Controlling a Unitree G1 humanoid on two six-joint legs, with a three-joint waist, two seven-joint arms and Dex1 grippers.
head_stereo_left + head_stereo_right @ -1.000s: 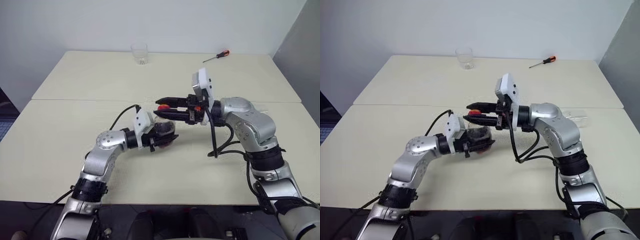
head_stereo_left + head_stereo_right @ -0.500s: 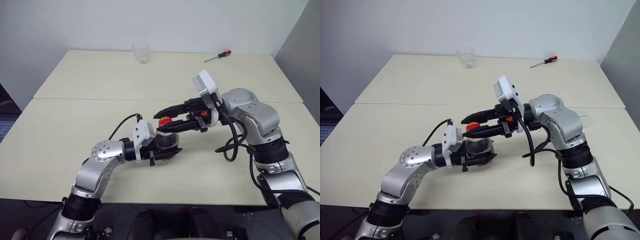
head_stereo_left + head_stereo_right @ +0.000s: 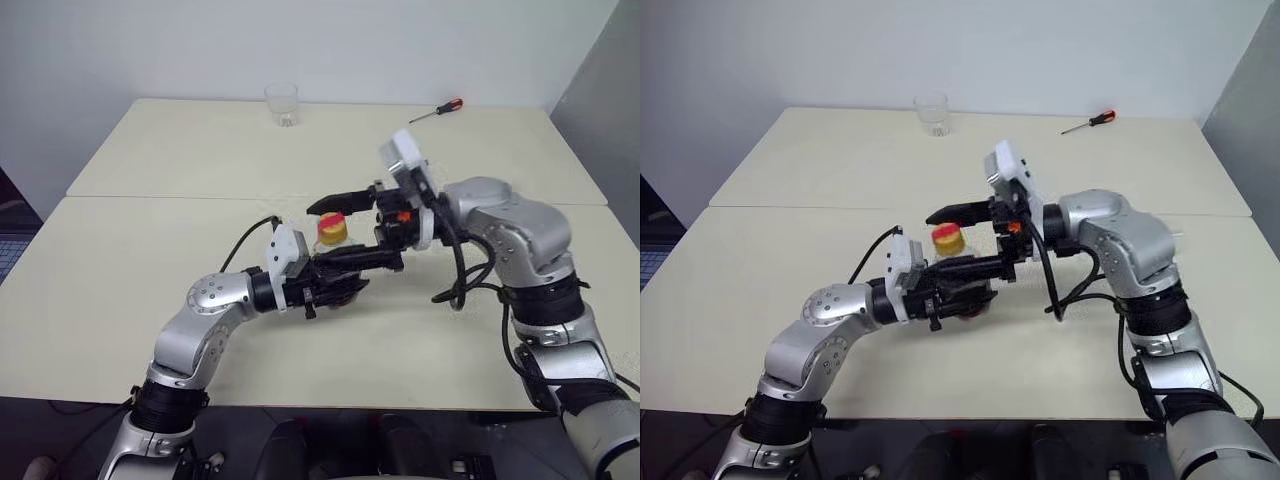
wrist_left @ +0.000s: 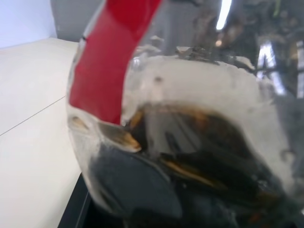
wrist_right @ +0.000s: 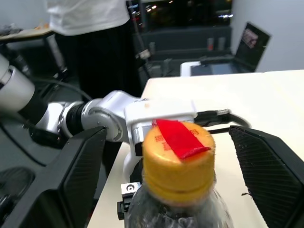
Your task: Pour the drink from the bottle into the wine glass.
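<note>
The bottle (image 3: 331, 262) is standing upright just above the near table, near its middle. Its yellow cap (image 5: 178, 147) with red strip is staying on. Dark drink (image 4: 199, 161) is filling its lower body.

Two pale cream tables stand pushed together into one tabletop (image 3: 140, 250), a seam running across the middle; a clear tumbler (image 3: 282, 104) stands near the far edge; a red-handled screwdriver (image 3: 436, 110) lies far right.
</note>
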